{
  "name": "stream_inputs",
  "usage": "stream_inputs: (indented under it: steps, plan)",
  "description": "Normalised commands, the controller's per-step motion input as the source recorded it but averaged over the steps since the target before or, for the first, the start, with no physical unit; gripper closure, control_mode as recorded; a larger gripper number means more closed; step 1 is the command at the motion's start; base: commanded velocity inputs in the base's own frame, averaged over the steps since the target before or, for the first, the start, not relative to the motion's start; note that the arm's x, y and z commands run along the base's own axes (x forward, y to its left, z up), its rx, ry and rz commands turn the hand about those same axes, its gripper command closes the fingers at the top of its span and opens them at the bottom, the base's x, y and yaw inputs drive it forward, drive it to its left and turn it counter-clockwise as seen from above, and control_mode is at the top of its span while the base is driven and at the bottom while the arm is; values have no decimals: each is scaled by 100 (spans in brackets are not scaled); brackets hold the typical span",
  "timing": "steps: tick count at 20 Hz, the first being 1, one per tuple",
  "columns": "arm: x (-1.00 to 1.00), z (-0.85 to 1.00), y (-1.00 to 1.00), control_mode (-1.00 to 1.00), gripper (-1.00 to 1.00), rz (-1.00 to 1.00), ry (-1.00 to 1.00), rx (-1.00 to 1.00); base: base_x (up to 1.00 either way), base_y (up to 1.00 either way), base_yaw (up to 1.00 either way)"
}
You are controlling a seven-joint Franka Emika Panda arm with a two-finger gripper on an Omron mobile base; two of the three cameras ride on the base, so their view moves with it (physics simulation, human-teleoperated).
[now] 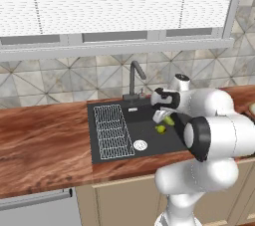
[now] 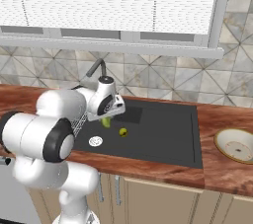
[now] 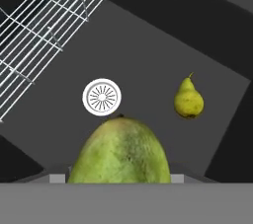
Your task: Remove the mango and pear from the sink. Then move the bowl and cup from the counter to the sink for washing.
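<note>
Over the sink point(image 2: 195, 134) basin, the gripper point(image 2: 106, 115) hung with the mango point(image 3: 120, 151) between its jaws, clear of the basin floor. Jaws stood partly apart, clamped across the fruit's width; in the hand view the mango sat right up against the camera, finger tips showing on either side of it. From the right base view the green fruit point(image 2: 106, 121) showed just under the hand, above the dark basin.

Pear point(image 3: 189, 99) lay on the basin floor, apart from the mango, off to one side of the white drain point(image 3: 102, 96). Wire rack point(image 1: 113, 130) sat in the basin beside the drain, faucet point(image 1: 135, 78) at the back edge. Bowl point(image 2: 238, 145) rested on the counter point(image 2: 225, 173) right of the sink, well apart from the arm. Cup couldn't be made out.

Step in hand, by my read: carrying the mango out to the counter. To do it well, lift high enough first to clear the sink rim, keep the squeeze steady since the fruit is round and smooth and could slip, and avoid swinging near the faucet. Set it down on bare wood away from the bowl, low before releasing, so it wouldn't roll back in. Pear next.
</note>
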Motion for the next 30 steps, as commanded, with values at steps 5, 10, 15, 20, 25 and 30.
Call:
stream_inputs:
  steps: [5, 10, 15, 20, 25, 30]
  plan:
    - [-48, 30, 9, -100, 100, -14, 0, 0, 0, 0, 0]
    - [-40, 27, 27, -100, 100, -7, -10, 0, 0, 0, 0]
    - [-32, 19, 40, -100, 100, -3, -20, -1, 0, 0, 0]
    - [-36, 10, 44, -100, 100, -11, -5, 0, 0, 0, 0]
    - [-23, 18, 52, -100, 100, -7, 0, 0, 0, 0, 0]
    - [-15, 26, 51, -100, 100, 0, 0, 0, 0, 0, 0]
